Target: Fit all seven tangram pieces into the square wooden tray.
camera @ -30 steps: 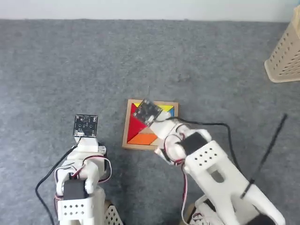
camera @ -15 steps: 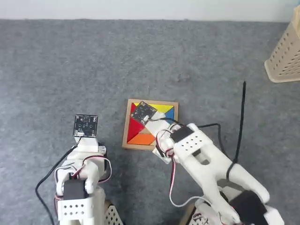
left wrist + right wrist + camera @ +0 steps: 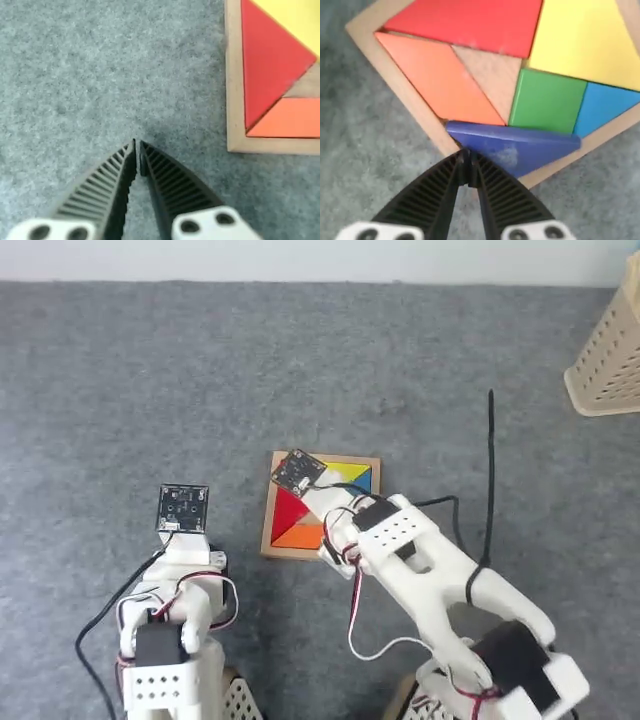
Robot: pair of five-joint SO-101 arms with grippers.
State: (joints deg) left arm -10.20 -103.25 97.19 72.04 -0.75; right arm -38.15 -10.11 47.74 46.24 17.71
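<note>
The square wooden tray [image 3: 268, 515] lies mid-table on grey carpet. In the right wrist view it holds red [image 3: 470, 22], orange [image 3: 445, 85], yellow [image 3: 585, 45], green [image 3: 547, 102] and light blue [image 3: 610, 105] pieces around a plain wood-coloured triangular piece [image 3: 492, 75]. A dark blue triangle [image 3: 520, 145] lies tilted across the tray's rim [image 3: 404, 85]. My right gripper [image 3: 468, 161] is shut, its tips against that triangle's corner. The right arm [image 3: 400, 540] stretches over the tray. My left gripper [image 3: 137, 146] is shut over bare carpet beside the tray's corner [image 3: 232, 100].
A beige slotted basket [image 3: 610, 350] stands at the far right edge. A black cable [image 3: 490, 470] rises from the right arm. The left arm [image 3: 180, 560] sits to the left of the tray, with open carpet all around.
The right arm has shifted slightly left over the tray. The left arm has kept still.
</note>
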